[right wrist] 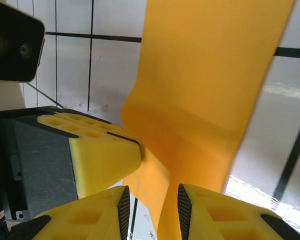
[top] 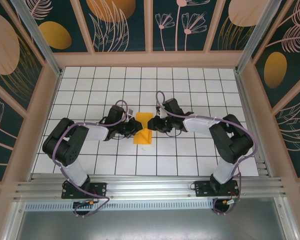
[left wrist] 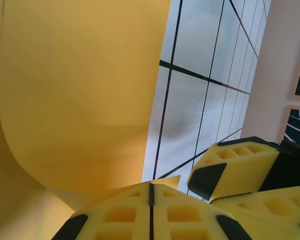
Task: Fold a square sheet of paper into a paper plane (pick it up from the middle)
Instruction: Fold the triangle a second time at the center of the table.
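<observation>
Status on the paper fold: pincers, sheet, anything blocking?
Left pincer shut on the sheet. Right pincer open near it. Sheet bent, partly raised. No obstruction seen.

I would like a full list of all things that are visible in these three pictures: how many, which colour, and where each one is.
square sheet of paper: one, orange-yellow, bent, at the table's middle between both grippers
table: one, white tiles with dark grid lines, under everything
wall panels: several, dark teal with orange ovals and pale plant drawings, around the table
metal rail: one, silver, near edge, by the arm bases
left arm, right arm: two, black and white, purple cables
left gripper: one, yellow fingers, shut on the paper
right gripper: one, yellow fingers, jaws apart, no paper between them
</observation>
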